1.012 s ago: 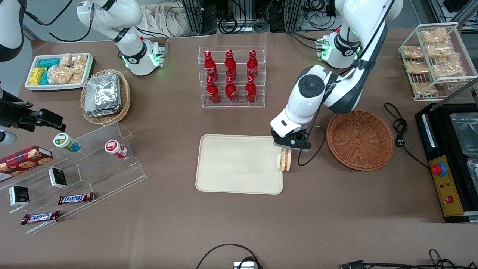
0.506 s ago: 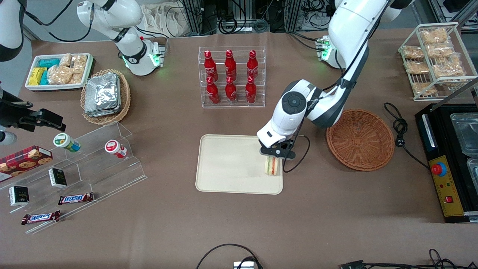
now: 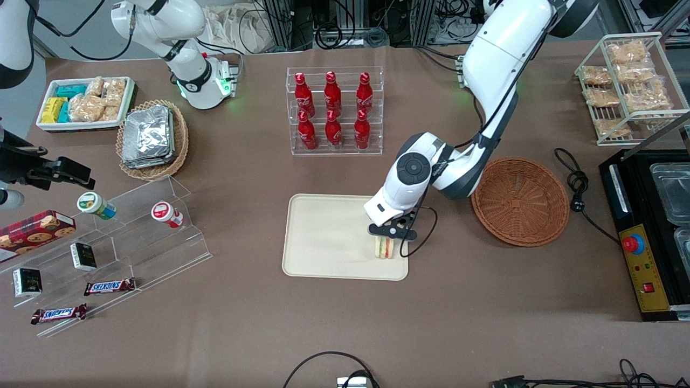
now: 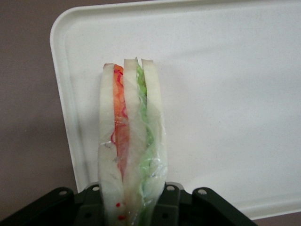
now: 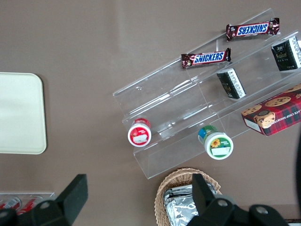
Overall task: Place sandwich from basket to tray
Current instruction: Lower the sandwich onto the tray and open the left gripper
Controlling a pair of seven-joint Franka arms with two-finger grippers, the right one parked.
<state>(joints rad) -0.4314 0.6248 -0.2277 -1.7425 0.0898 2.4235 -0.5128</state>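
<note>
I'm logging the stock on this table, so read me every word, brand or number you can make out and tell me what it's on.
"SNICKERS": bar on the clear stepped rack.
"SNICKERS": second bar on that rack.
Too small to read: the red bottles' white script, the two tub lids, the dark packs, the cookie box, the black machine's yellow panel.
No text: the sandwich held by the gripper above the tray; the basket.

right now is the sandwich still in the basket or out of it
Out. The sandwich is clamped on edge in the gripper over the tray, and the basket holds nothing.
</note>
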